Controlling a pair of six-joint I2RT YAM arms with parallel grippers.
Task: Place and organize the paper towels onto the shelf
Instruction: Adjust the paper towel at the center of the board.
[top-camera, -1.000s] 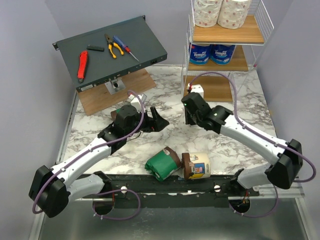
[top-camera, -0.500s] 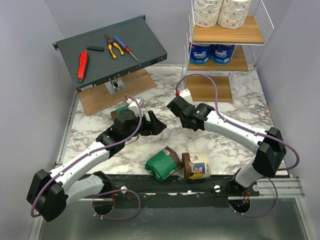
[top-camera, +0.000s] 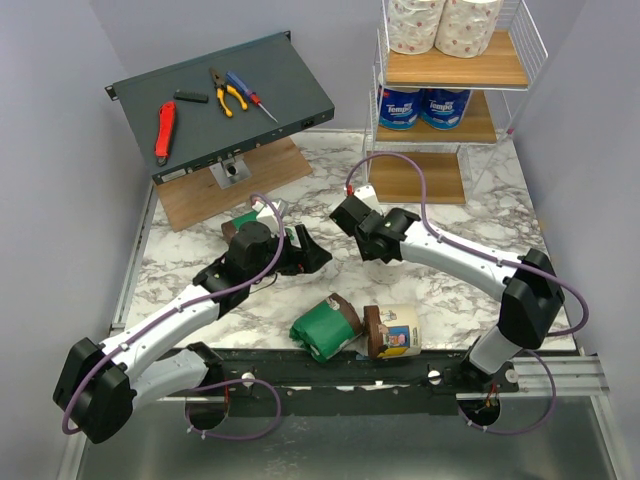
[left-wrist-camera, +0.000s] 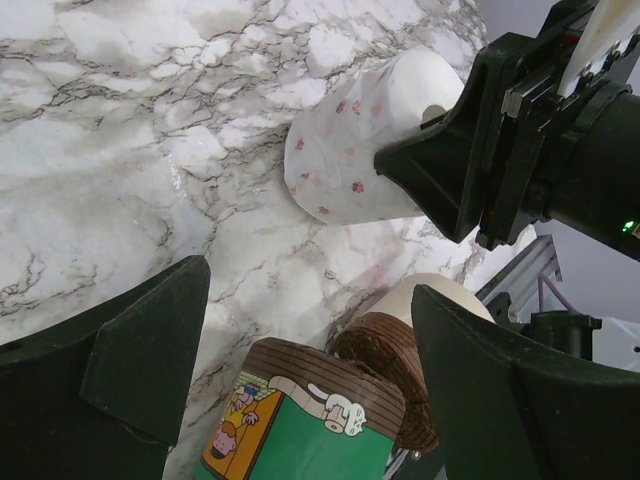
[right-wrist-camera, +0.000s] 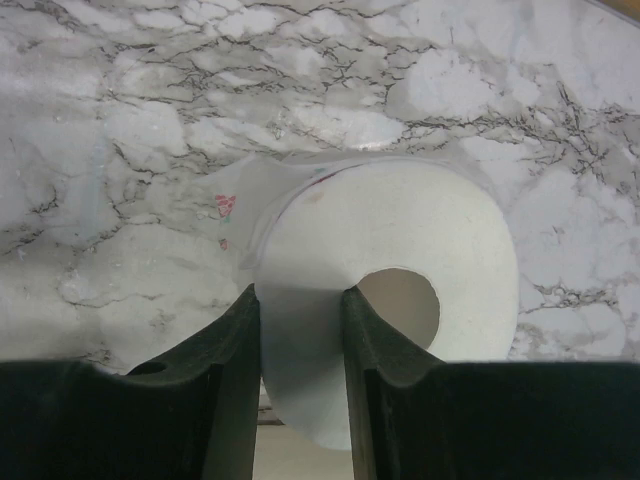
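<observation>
My right gripper (right-wrist-camera: 297, 300) is shut on a plastic-wrapped white paper towel roll with pink speckles (right-wrist-camera: 400, 270). One finger is in its core hole and the other is outside its wall. In the left wrist view the roll (left-wrist-camera: 350, 150) hangs from the right gripper (left-wrist-camera: 455, 165) close to the marble. In the top view the right gripper (top-camera: 347, 212) covers it. My left gripper (top-camera: 308, 250) is open and empty, above a green roll with brown ends (left-wrist-camera: 300, 430) and beside a cream-and-brown roll (top-camera: 393, 332). The shelf (top-camera: 452, 68) holds white rolls (top-camera: 440, 25) on its top tier and blue-and-white rolls (top-camera: 425, 107) on its middle tier.
A dark grey slanted panel (top-camera: 290, 75) with hand tools (top-camera: 165, 130) stands at the back left on a wooden board. A green and brown item (top-camera: 240, 220) shows partly behind my left wrist. The green roll (top-camera: 325, 328) lies near the table's front edge.
My right gripper has turned and come down a little over the middle of the table. My left gripper has shifted slightly.
</observation>
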